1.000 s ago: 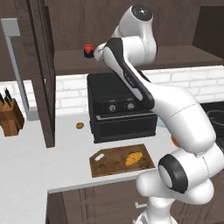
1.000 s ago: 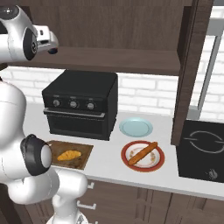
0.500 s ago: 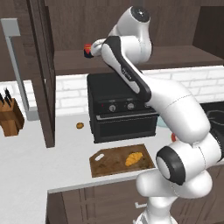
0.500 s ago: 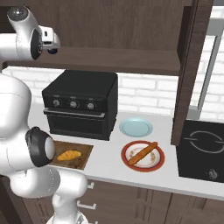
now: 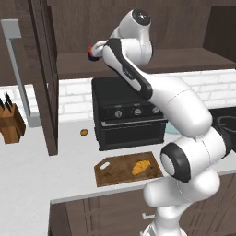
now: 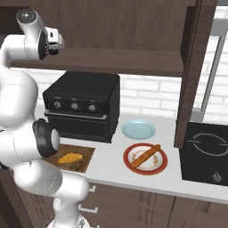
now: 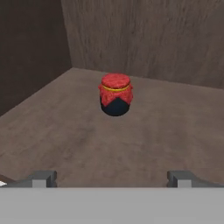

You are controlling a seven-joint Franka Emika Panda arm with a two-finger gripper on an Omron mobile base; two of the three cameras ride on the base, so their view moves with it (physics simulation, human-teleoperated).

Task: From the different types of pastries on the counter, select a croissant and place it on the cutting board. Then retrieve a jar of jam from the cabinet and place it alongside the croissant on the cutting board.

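The jar of jam (image 7: 116,94) is seen upright on the cabinet (image 7: 131,131) shelf, ahead of the gripper (image 7: 112,178), which is wide open and empty. If bumped, the jar could be tipped over.

Jar of jam (image 5: 92,51) mostly behind arm

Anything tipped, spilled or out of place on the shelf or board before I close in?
Nothing stands out. The jar of jam stands upright on the cabinet shelf, ahead of the open claw. The croissant lies flat on the cutting board.
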